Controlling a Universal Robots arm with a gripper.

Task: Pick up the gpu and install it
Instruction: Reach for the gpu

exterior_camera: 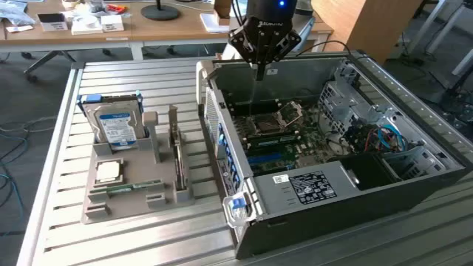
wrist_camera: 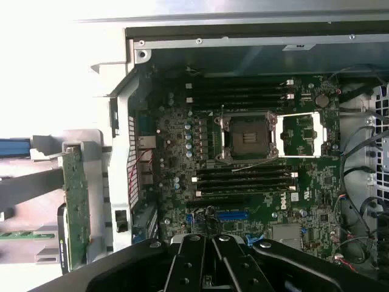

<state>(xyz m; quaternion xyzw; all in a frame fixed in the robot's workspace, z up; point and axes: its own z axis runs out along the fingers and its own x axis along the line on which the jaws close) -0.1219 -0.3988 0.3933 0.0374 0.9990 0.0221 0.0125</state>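
The gpu (exterior_camera: pixel 179 160) stands on edge in a slot of the grey holder (exterior_camera: pixel 126 206), in the exterior view's left half, on the slatted metal table (exterior_camera: pixel 52 221). In the wrist view its green top edge (wrist_camera: pixel 76 207) runs along that slot. To its left in the exterior view stands the hard drive (exterior_camera: pixel 114 124), upright at the holder's far end, with a memory stick (exterior_camera: pixel 126 188) standing on its long edge nearer the camera. Nothing touches the card, so the pick-up is not yet done.

To the exterior view's right lies the open computer case (exterior_camera: pixel 333 221), just beside the holder, with its motherboard (exterior_camera: pixel 281 138) bare and a blue slot (wrist_camera: pixel 234 215) showing.

The gripper (exterior_camera: pixel 258 72) hangs over the far part of the case, well apart from the gpu. Its fingers (wrist_camera: pixel 213 258) are pressed together to a point and hold nothing.

The step in hand looks like the approach to the card. To do it well, the fingers should be parted before they come down over the card's top edge, square to its thin face. The grip should be taken on bare board, not on components. The lift should go straight up along the slot, since a tilt would likely jam the card or drag the light holder with it.
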